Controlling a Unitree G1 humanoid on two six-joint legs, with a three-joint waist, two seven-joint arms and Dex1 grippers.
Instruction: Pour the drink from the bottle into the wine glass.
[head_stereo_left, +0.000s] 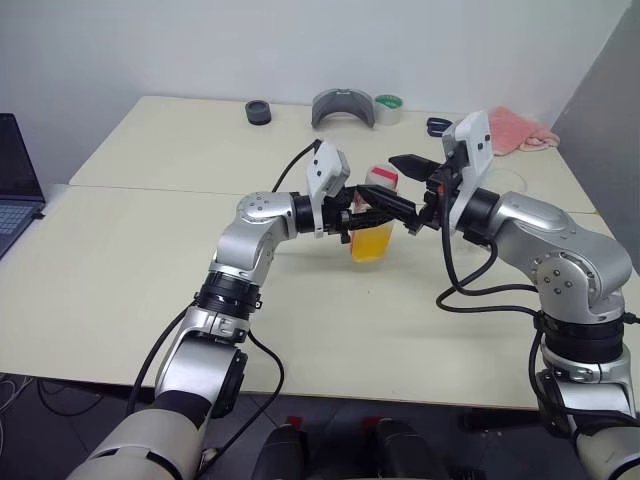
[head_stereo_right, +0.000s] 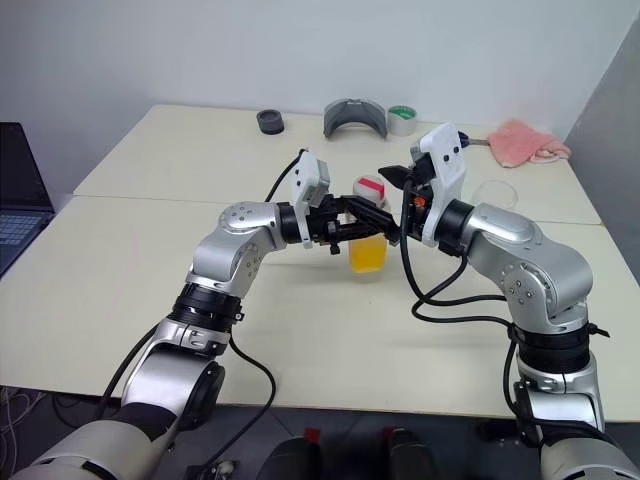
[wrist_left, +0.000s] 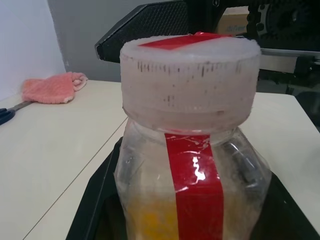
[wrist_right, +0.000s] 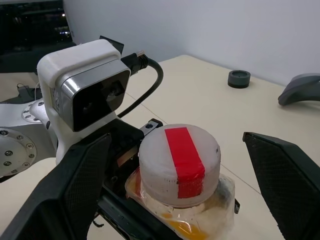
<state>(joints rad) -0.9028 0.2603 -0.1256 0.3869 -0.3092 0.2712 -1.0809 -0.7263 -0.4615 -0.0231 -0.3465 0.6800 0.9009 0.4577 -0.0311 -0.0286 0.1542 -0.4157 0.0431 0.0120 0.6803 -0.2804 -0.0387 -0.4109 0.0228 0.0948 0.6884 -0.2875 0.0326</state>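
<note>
Above the cream desk (head_stereo_left: 150, 260), left gripper (head_stereo_left: 385, 213) jaws clamp the small clear, red-striped plastic bottle (head_stereo_left: 374, 232); right gripper (wrist_right: 172, 190) jaws gape around its white cap (wrist_right: 178, 162).

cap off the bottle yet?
No, the white cap still sits on the bottle, between the open right gripper's fingers.

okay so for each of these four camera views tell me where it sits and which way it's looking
Head eyes: look forward and down over both arms; left gripper clamps the bottle, right gripper open at its cap.
Left wrist: looks along its fingers at the bottle.
Right wrist: looks down between its fingers onto the cap and the left arm's camera.
All share the bottle.
</note>
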